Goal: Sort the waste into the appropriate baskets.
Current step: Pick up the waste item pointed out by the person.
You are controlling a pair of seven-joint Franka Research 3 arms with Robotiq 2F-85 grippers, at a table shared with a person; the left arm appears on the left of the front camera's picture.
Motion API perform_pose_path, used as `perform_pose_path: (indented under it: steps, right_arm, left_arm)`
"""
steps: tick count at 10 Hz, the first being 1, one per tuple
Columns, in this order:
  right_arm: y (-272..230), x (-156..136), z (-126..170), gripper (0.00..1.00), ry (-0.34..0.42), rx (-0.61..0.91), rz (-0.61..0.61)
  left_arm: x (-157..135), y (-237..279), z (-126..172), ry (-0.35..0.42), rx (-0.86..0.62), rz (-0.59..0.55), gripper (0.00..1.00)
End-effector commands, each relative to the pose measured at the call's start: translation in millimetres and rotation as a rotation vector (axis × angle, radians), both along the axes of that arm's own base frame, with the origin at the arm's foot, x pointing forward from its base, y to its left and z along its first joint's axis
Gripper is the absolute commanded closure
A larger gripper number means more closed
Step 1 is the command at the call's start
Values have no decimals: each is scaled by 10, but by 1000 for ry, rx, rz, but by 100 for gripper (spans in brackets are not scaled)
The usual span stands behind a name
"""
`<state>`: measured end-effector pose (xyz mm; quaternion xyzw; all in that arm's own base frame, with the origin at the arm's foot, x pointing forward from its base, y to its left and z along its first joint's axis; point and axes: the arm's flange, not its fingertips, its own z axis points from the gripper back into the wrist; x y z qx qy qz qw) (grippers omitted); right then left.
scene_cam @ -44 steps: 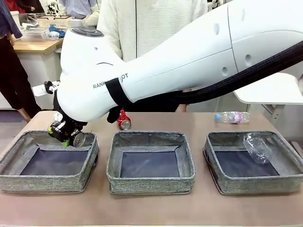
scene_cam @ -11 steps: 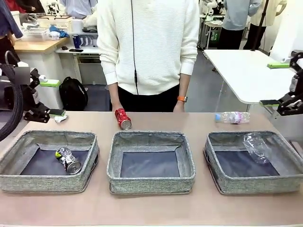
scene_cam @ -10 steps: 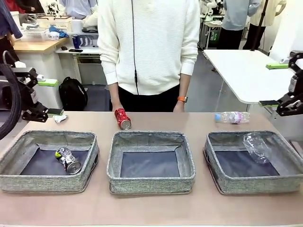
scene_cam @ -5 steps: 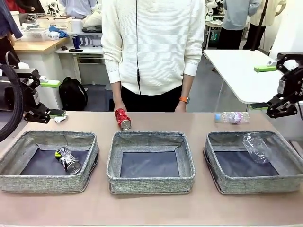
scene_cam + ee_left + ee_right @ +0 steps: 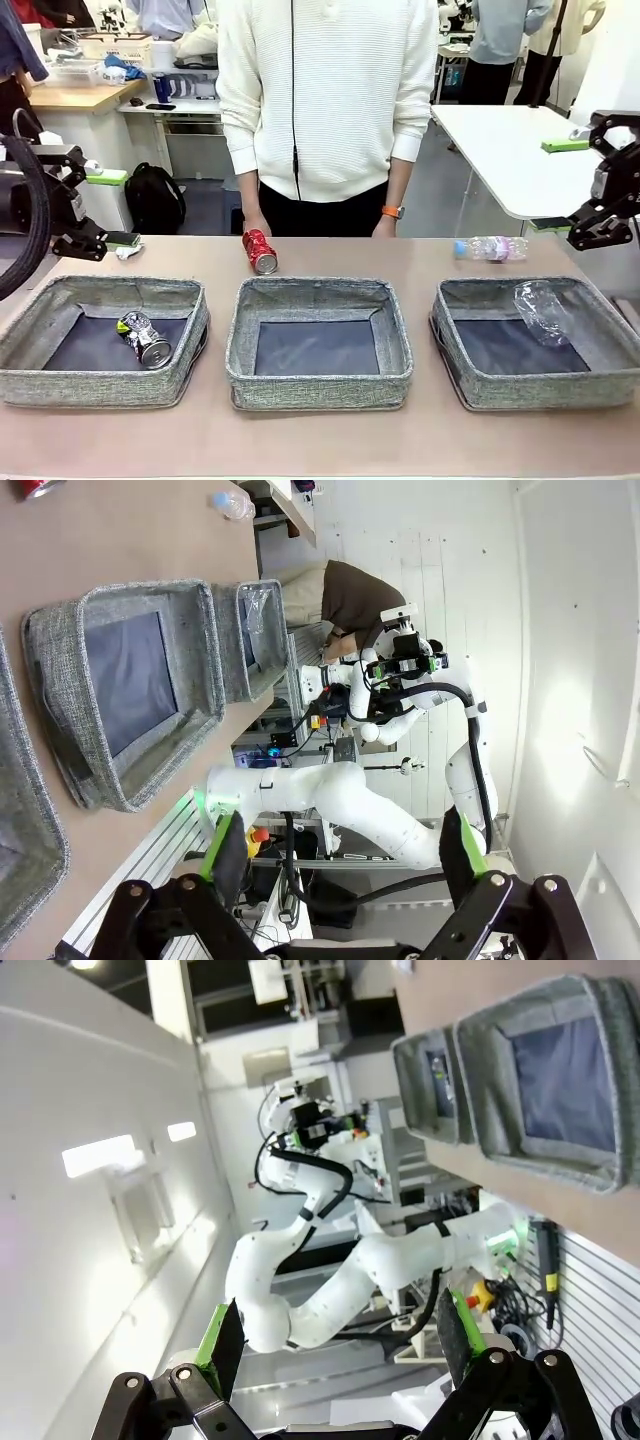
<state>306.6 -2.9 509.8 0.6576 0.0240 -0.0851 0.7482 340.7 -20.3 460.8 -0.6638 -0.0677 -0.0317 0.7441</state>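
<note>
1. The left claw hangs wide open, holding nothing, over the far-left edge of the surface, near the wad.
2. The right claw hangs wide open, holding nothing, at the far right.
3. The dark can lies in the left basket.
4. The red can lies just far of the middle basket.
5. A crushed bottle lies in the right basket; another bottle lies far of it.

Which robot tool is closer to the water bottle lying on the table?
The right tool. It hangs well above and to the right of that bottle. The left tool is far off at the other end of the table.
</note>
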Motion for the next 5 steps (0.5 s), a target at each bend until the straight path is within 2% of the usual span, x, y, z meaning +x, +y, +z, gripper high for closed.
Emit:
perform_pose_path:
  steps: [1, 5]
  right_arm:
    - [9, 39, 22, 0, -28, 23, 5]
    - [9, 39, 22, 0, -28, 23, 5]
  left_arm:
    - [-12, -6, 8, -3, -3, -7, 0]
    - [-12, -6, 8, -3, -3, -7, 0]
